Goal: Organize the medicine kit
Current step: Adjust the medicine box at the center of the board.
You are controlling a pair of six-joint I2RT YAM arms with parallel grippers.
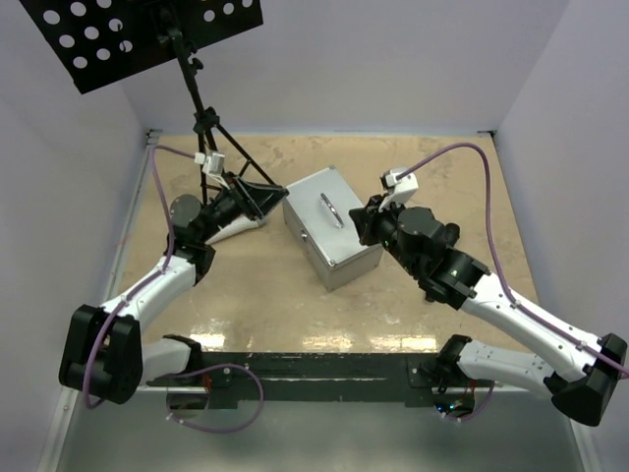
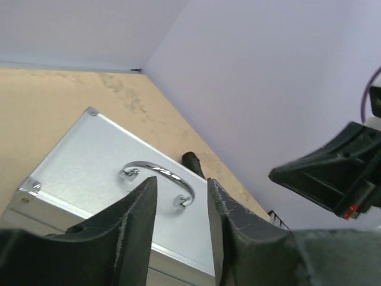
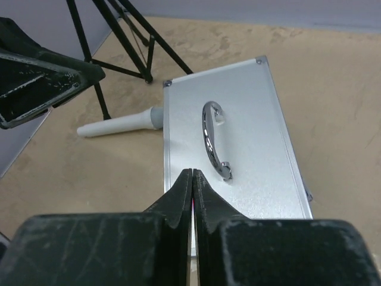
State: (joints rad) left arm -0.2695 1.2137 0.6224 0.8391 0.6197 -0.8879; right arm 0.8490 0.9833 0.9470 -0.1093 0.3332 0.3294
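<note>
Beige marbled tabletop (image 1: 413, 177), lavender walls. Closed silver medicine kit (image 1: 329, 231) near centre, chrome handle (image 1: 332, 210) on top. Left gripper (image 2: 181, 185) just beside kit's left side, jaws partly apart, gripping nothing. Right gripper (image 3: 192, 176) at kit's right side, jaws pressed together, empty. Black tripod stand (image 1: 211, 128) behind, left.

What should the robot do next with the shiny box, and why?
Probably nothing more: both grippers should draw back to rest. The case is closed, so the work looks done; the right gripper is shut, empty, just short of the handle.
</note>
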